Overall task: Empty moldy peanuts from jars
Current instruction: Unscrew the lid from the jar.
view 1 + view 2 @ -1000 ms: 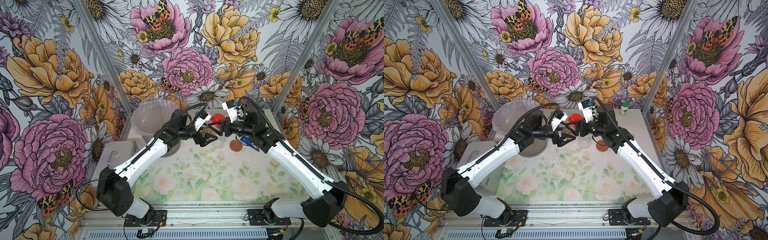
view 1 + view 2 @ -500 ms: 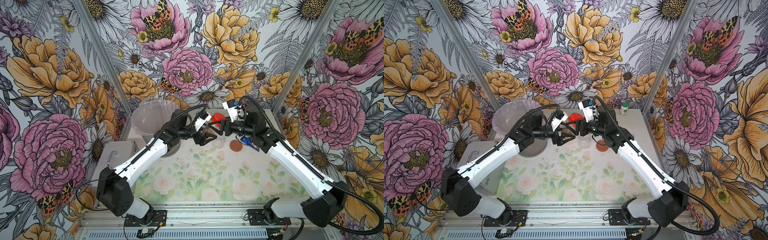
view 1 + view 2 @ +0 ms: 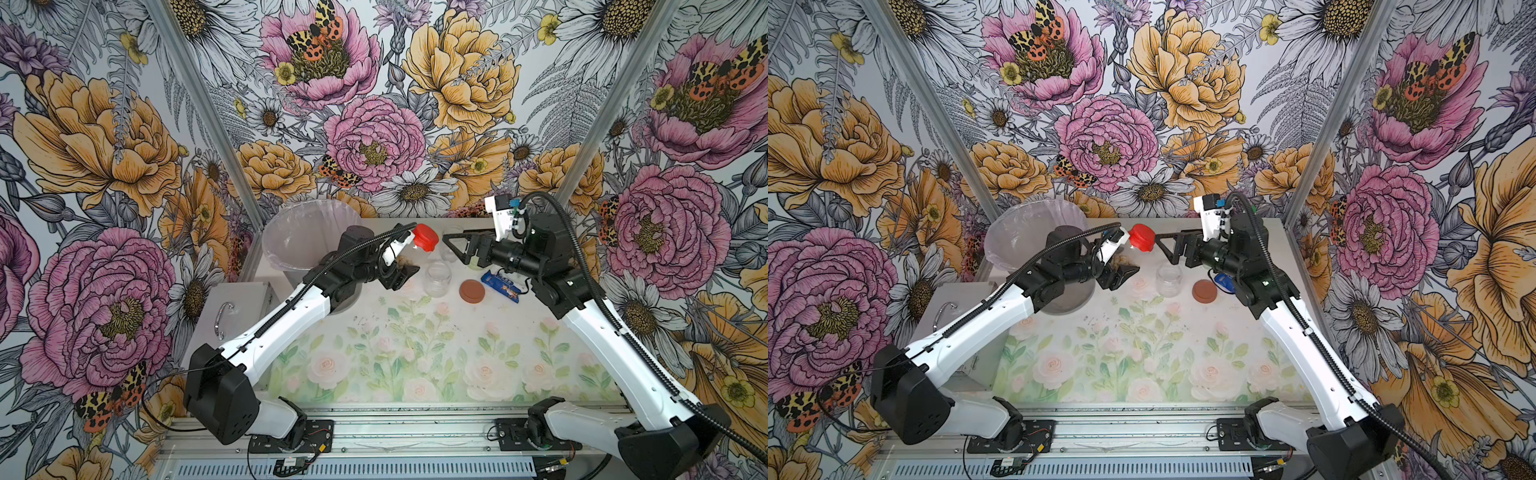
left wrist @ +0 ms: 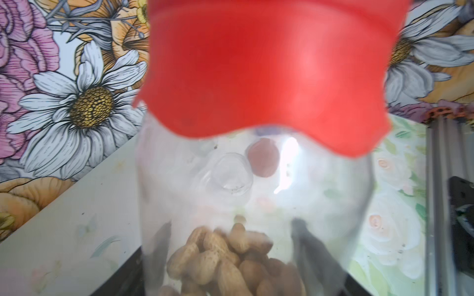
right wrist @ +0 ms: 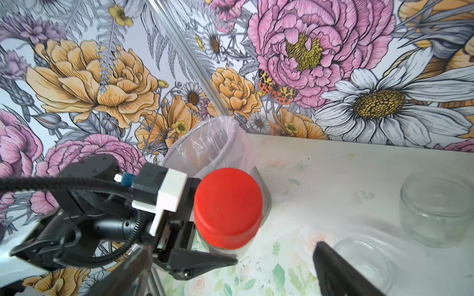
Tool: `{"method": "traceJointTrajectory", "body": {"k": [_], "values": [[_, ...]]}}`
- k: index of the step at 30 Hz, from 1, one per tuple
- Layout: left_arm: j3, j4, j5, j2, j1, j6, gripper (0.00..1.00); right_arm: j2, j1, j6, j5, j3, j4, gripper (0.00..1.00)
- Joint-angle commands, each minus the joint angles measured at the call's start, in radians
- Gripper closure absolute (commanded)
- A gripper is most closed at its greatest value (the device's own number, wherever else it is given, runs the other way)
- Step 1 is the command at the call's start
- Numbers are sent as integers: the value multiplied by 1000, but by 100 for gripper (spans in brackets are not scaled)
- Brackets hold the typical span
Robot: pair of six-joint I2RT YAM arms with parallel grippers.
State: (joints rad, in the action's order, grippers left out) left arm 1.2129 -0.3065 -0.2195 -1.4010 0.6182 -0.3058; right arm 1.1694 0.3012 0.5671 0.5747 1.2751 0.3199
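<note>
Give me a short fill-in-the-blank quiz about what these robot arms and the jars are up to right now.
1. The left gripper holds a clear jar of peanuts with a ____ lid.
2. The right gripper stands ____, its fingers apart from that lid.
3. The loose lid lying on the table is ____.
4. ____ lidless jars stand empty on the table.
Missing words: red; open; brown; two.

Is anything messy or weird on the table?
A little. Dark crumbs are scattered on the flowery mat, and a brown lid lies loose beside an empty jar. A blue wrapper lies nearby too.
</note>
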Motion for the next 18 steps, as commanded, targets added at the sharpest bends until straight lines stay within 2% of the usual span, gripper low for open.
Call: {"method": "traceJointTrajectory", "body": {"k": [1, 2, 4, 6, 10, 18], "values": [[-31, 60, 281, 36, 88, -116, 62, 80, -85, 242, 219, 63, 17, 24], [-44, 91, 349, 33, 115, -137, 62, 116, -88, 273, 266, 81, 19, 26], [-68, 148, 486, 21, 170, -194, 63, 152, -85, 261, 265, 109, 65, 26], [-82, 197, 547, 11, 195, -215, 63, 189, -85, 233, 266, 144, 142, 27], [-97, 225, 538, 13, 197, -210, 62, 209, -78, 180, 221, 170, 232, 25], [-81, 209, 523, 4, 198, -219, 62, 227, -40, 172, 206, 184, 232, 21]]}}
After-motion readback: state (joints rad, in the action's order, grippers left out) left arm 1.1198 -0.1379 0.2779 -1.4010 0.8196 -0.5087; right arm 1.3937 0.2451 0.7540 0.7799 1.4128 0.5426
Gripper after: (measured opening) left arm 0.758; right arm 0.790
